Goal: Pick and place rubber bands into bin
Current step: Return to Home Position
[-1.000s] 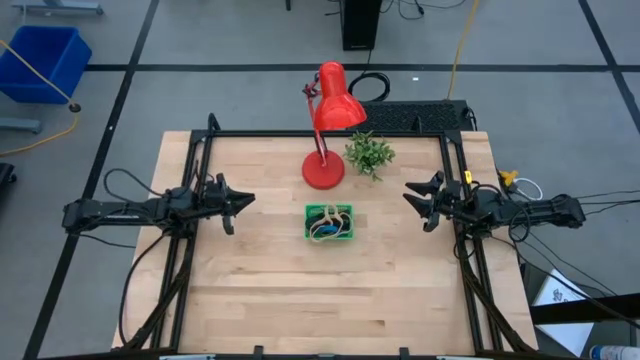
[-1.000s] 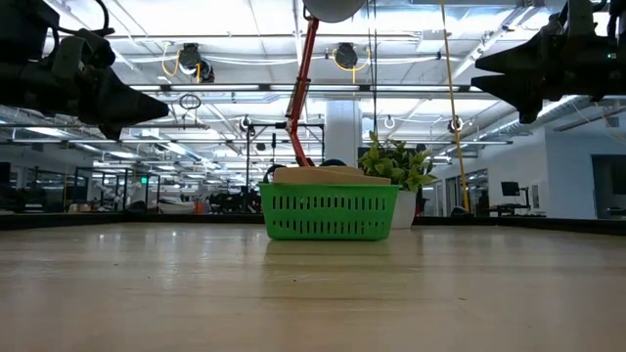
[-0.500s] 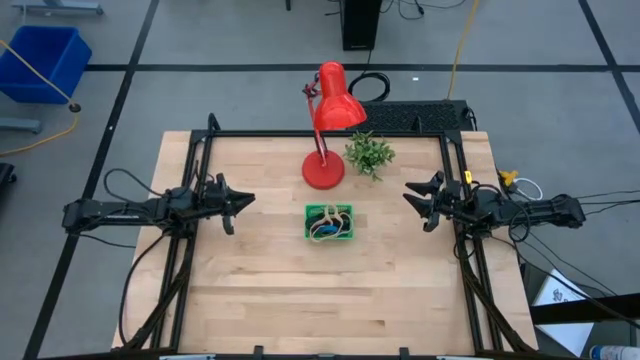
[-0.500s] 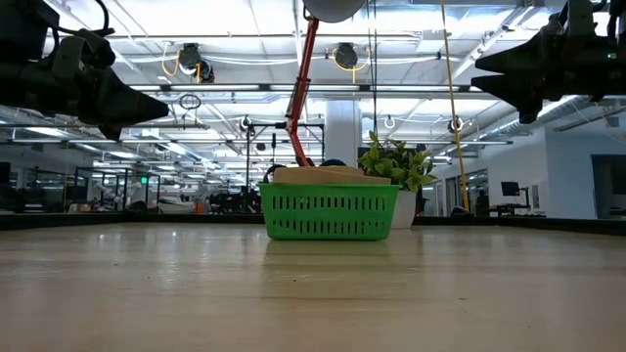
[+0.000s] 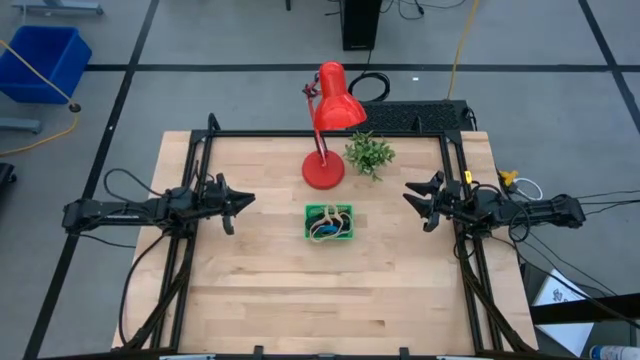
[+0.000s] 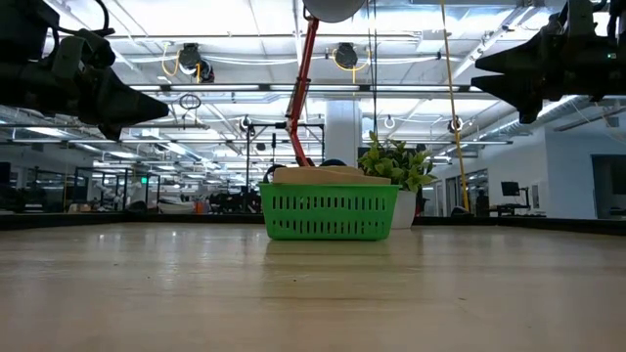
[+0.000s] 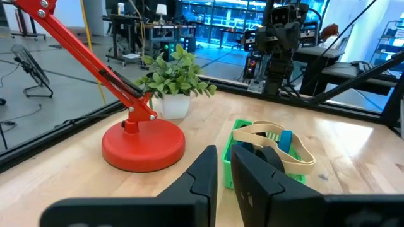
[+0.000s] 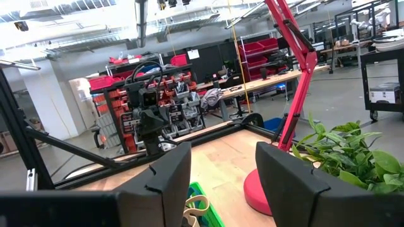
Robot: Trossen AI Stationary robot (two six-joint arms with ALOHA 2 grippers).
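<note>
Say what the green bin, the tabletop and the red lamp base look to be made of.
Green bin: looks like moulded plastic, with slotted walls and a slight gloss. Tabletop: wood, pale jointed strips with visible grain, slightly glossy. Red lamp base: smooth glossy red, probably painted metal, possibly plastic.

A red lamp (image 5: 323, 171) is standing at the upper centre of the table (image 5: 270, 290), a potted plant (image 5: 370, 153) sitting just right of it; a blue crate (image 5: 42, 58) is resting upper left.
</note>
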